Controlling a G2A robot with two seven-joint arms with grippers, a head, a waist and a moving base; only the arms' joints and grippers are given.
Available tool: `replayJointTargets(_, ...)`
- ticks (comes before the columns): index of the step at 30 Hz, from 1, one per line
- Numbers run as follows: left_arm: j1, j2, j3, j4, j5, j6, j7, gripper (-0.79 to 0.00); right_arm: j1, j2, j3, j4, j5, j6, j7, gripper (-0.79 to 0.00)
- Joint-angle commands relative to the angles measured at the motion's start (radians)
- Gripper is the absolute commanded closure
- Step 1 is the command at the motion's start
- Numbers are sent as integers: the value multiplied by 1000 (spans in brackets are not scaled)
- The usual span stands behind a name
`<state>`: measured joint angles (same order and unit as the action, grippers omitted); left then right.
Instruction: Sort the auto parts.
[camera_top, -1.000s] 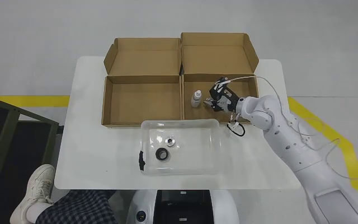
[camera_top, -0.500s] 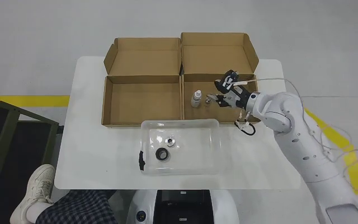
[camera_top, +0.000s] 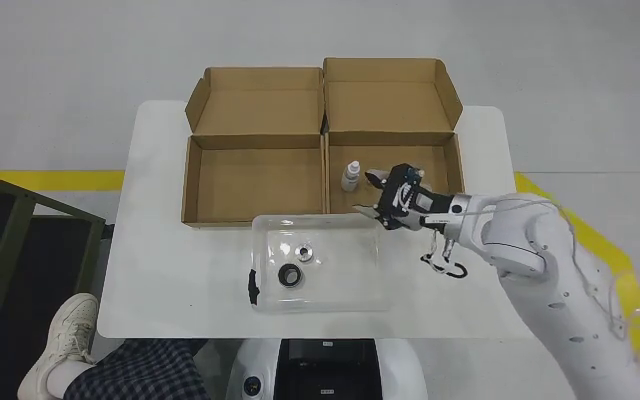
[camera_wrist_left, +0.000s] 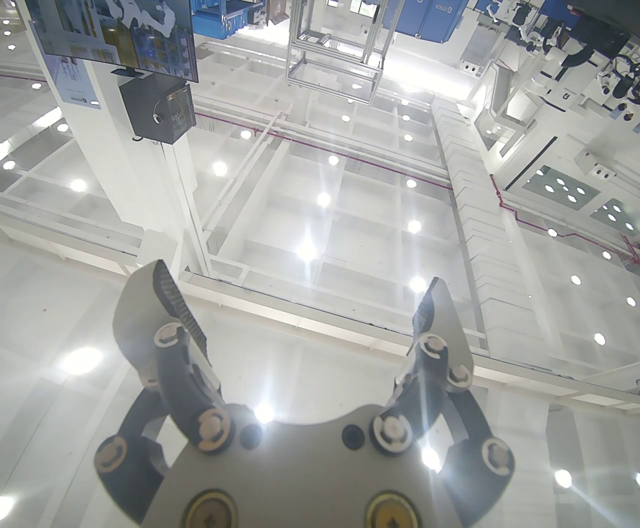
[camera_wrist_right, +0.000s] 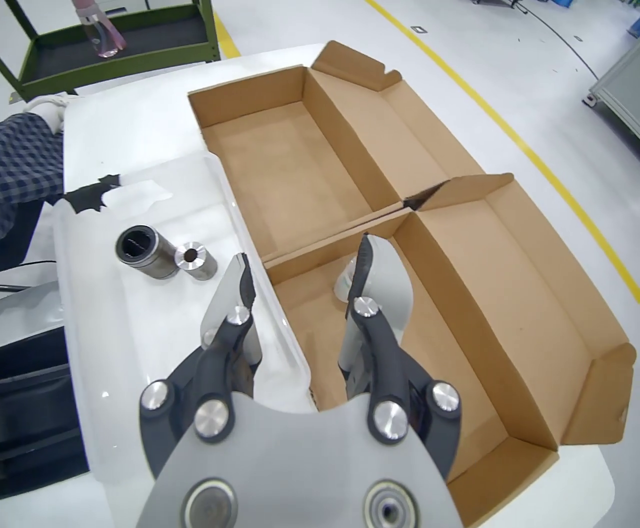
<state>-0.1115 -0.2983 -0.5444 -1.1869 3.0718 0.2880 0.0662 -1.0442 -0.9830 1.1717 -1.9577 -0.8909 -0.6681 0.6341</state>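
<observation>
Just beyond right tool (camera_wrist_right: 305, 261), white part (camera_top: 350, 177)

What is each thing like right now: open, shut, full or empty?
Left box, open, empty.
Right box, open, holds one white part and one small metal part.
Bin, open, holds bearing and sleeve.
Right gripper, open, empty.
Left gripper, open, empty.

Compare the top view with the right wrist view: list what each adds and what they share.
Top view adds the whole table and the right arm. Right wrist view adds a green cart holding a pink bottle. Shared: the empty box, the box holding the white part, the bin with a bearing and a sleeve, the open right gripper.
</observation>
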Motion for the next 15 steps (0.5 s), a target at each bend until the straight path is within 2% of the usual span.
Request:
replayJointTargets(1, 0, 0, 0, 0, 0, 0, 0, -785, -8, -1, -17, -17, -2, -17, -4, -366)
replayJointTargets(8, 0, 0, 0, 0, 0, 0, 0, -785, 6, -15, -145, -27, -32, -70, -1, -372)
replayJointTargets(15, 0, 0, 0, 0, 0, 0, 0, -785, 59, -42, -273, 31, -70, -71, -10, -369)
